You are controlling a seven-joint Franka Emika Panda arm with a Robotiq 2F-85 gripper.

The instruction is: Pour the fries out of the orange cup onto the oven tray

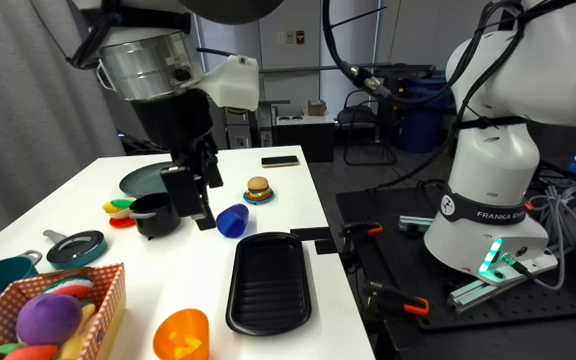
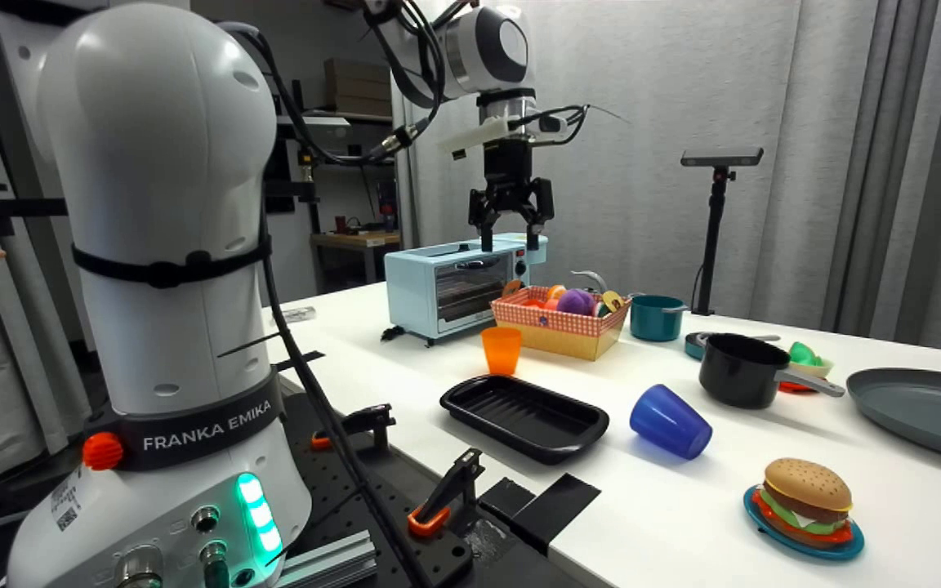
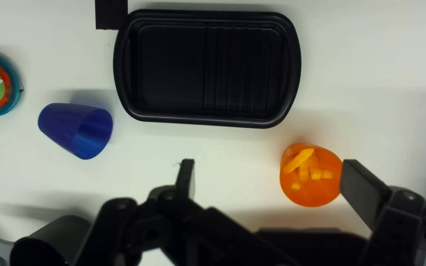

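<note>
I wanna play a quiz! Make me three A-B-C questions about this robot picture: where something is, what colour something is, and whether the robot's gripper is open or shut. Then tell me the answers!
1. Where are the fries?
A) On the tray
B) In the orange cup
C) On top of the burger

2. What colour is the tipped cup?
A) Green
B) Red
C) Blue

3. How is the gripper?
A) Open
B) Shut on the orange cup
C) Shut on the tipped cup

1: B, because the wrist view looks down into that cup and shows them inside.
2: C, because it looks blue in all three views.
3: A, because the wrist view shows its fingers wide apart, gripping nothing.
</note>
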